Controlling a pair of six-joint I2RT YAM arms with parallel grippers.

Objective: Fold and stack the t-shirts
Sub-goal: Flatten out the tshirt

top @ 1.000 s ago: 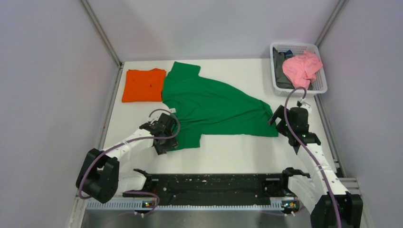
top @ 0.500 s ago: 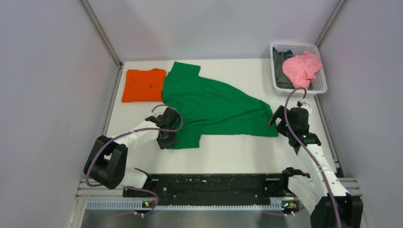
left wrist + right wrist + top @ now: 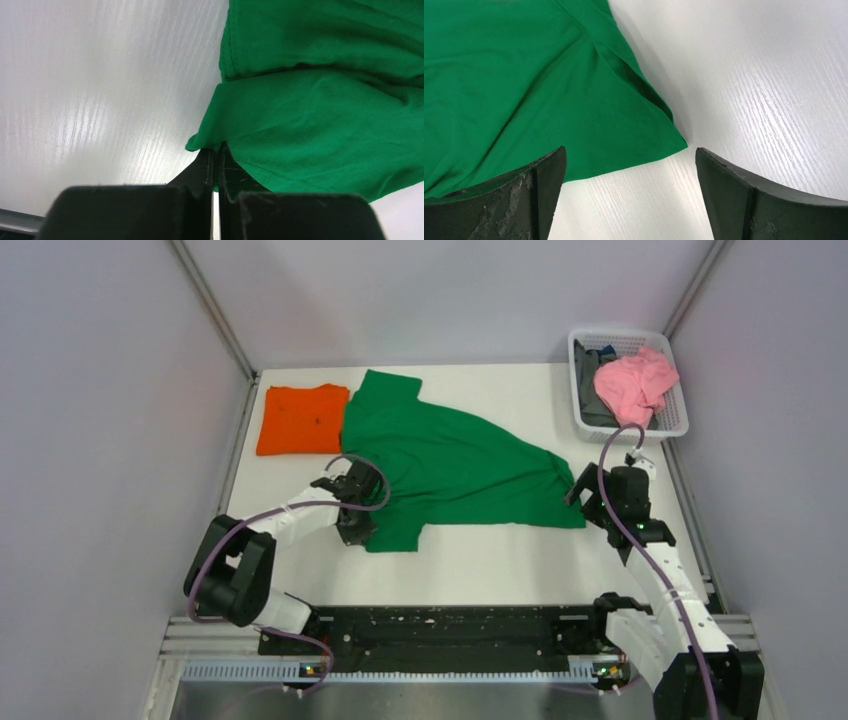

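Since the left fingers [image 3: 209, 162] are pinched shut on the near-left edge of the green t-shirt [image 3: 450, 460], which lies spread across the worktop [image 3: 490, 560] beside the folded orange t-shirt [image 3: 300, 420], the right fingers [image 3: 541, 185] (gaping over the opposite corner) should probably clamp down before both lift evenly.

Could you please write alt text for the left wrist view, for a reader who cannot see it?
The left gripper has its two dark fingers shut together at the bottom of the view, pinching a folded edge of the green t-shirt. The rumpled shirt fills the right side, and the white table shows on the left.
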